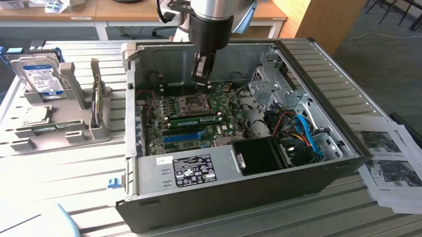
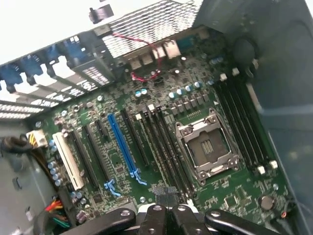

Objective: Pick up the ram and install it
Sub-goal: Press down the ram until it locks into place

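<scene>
A green ram stick (image 1: 194, 119) lies along a memory slot on the motherboard, between the empty CPU socket (image 1: 193, 103) and the long blue slot (image 1: 179, 137). A second green ram (image 1: 49, 129) rests in the grey holder outside the case. My gripper (image 1: 198, 79) hangs inside the open computer case, above the board's far side and a little beyond the socket. Its fingers are shut with nothing visible between them. In the wrist view the shut gripper (image 2: 166, 198) is over the dark memory slots (image 2: 161, 147) beside the socket (image 2: 208, 147).
The case walls (image 1: 316, 79) box in the motherboard. A drive cage (image 1: 270, 84) and bundled cables (image 1: 300, 131) fill the exterior view's right side, and a black fan shroud (image 1: 260, 155) stands near the front. The grey holder (image 1: 72, 133) carries a silver hard drive (image 1: 39, 74). Printed sheets (image 1: 389, 163) lie on the table.
</scene>
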